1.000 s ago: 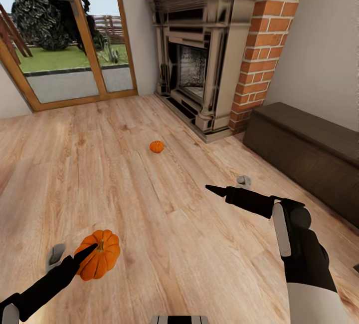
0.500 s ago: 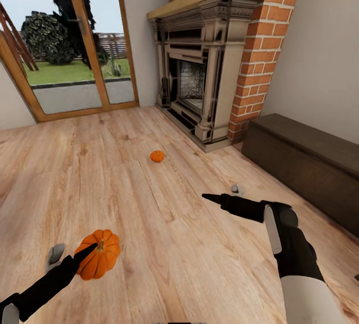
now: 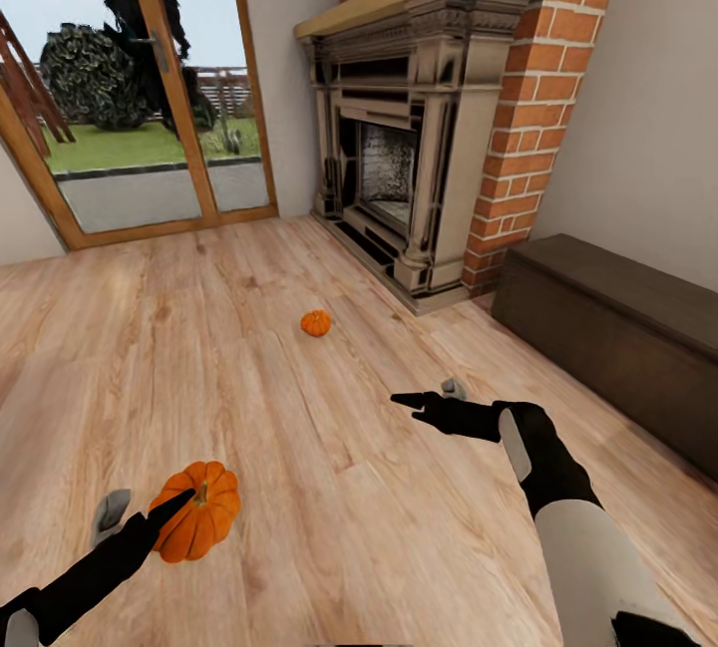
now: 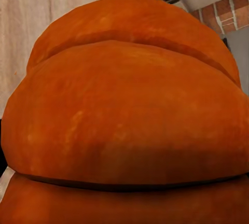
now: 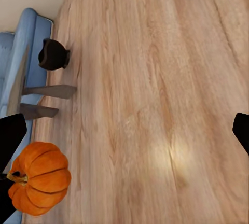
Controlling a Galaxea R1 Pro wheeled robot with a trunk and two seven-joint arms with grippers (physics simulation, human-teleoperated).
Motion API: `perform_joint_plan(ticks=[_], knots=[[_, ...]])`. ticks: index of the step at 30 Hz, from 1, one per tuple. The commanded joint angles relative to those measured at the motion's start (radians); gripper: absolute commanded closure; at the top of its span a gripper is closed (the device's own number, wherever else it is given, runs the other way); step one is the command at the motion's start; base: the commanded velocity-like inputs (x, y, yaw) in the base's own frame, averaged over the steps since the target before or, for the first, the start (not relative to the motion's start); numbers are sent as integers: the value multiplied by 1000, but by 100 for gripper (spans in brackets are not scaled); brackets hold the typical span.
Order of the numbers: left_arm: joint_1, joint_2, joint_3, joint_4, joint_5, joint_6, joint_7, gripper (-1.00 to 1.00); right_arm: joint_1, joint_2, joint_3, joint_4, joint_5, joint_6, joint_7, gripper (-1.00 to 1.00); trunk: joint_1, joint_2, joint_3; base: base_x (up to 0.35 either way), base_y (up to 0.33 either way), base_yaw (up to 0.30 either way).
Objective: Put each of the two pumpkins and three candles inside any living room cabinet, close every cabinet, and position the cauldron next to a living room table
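Observation:
My left gripper is shut on a bright-orange ribbed pumpkin, held low over the wooden floor; its skin looms close in the left wrist view, and it appears again in the right wrist view. A second, smaller-looking pumpkin lies on the floor in front of the fireplace. My right gripper hangs open and empty over the floor between that pumpkin and the dark-brown cabinet, whose fronts look shut. The right wrist view catches the black cauldron on the floor beside the table's grey slanted legs.
A stone fireplace with a brick chimney stands against the far wall. Glass doors with wooden frames open onto a garden at the far left. A blue sofa sits behind the table. Bare wooden floor lies ahead.
The head camera has tilted up a little. My right arm has swung left and lower, with its gripper still open. The left gripper keeps its hold on the pumpkin.

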Motion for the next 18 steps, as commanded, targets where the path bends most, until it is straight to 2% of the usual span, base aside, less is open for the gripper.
perform_joint_plan(ticks=[1,6,10,18], knots=[[-1,-1,10,2,5,7,-4,100,-1,1,-4,3,0,5,0,-100,0,0,-1,306,176,0],[-1,-2,38,5,6,5,-2,100,-2,1,-4,8,0,1,-11,-100,0,0,-1,309,143,0],[-1,-1,42,13,7,-12,-2,100,-2,2,-5,10,-2,0,-43,-100,0,0,-1,324,58,0],[-1,-1,43,21,5,-20,-1,100,-2,2,-5,9,-3,0,-55,-100,0,0,-1,339,8,0]])
